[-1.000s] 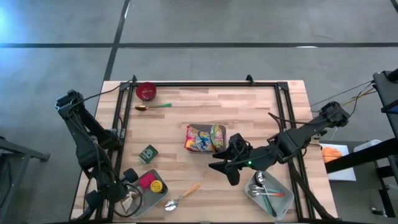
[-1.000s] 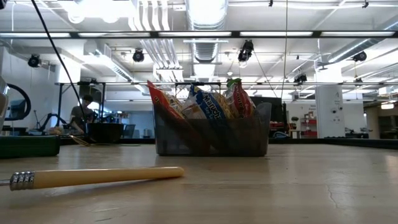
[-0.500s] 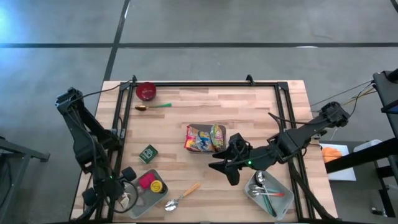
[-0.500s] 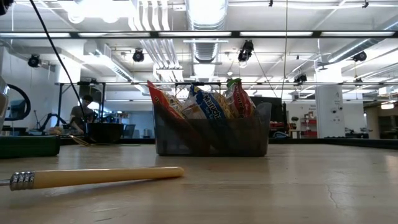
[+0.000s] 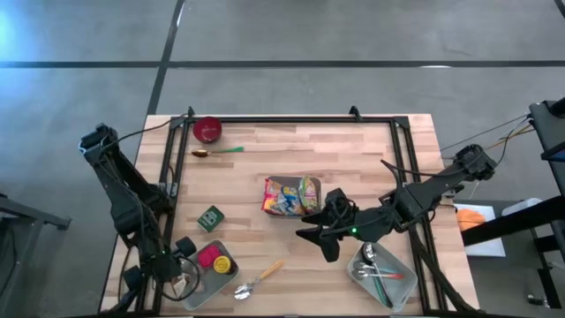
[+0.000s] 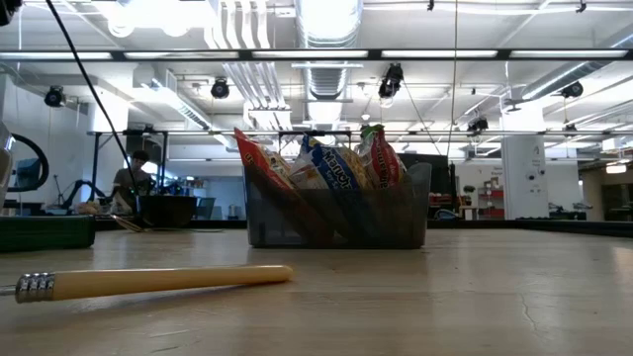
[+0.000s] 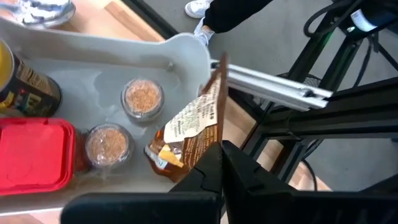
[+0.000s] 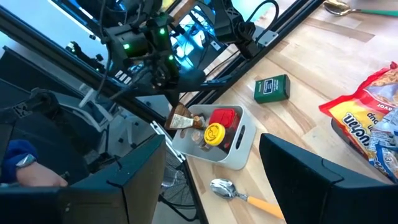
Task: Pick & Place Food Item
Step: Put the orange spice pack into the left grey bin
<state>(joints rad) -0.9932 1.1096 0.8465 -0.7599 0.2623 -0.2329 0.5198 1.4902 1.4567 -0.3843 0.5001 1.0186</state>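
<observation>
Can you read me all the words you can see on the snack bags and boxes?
No word is fully clear.
Snack bags in the dark bin: big printed letters, too blurred to spell.
Brown packet in the shut left gripper: small print, too small.
Green box: white label, unreadable.
Yellow lid: a mark, unreadable.

Wooden tabletop (image 6: 475, 297) fills foreground. Pale wooden handle (image 6: 168, 281) with ribbed metal ferrule (image 6: 34, 287) lies flat near camera, ferrule end toward picture's left edge. Farther back, mid-table: dark translucent bin (image 6: 338, 208), upright, packed with snack packets (image 6: 336, 166) standing on end, tops above rim. Room behind: ceiling ducts, strip lights, person (image 6: 129, 178) seated far off.
</observation>
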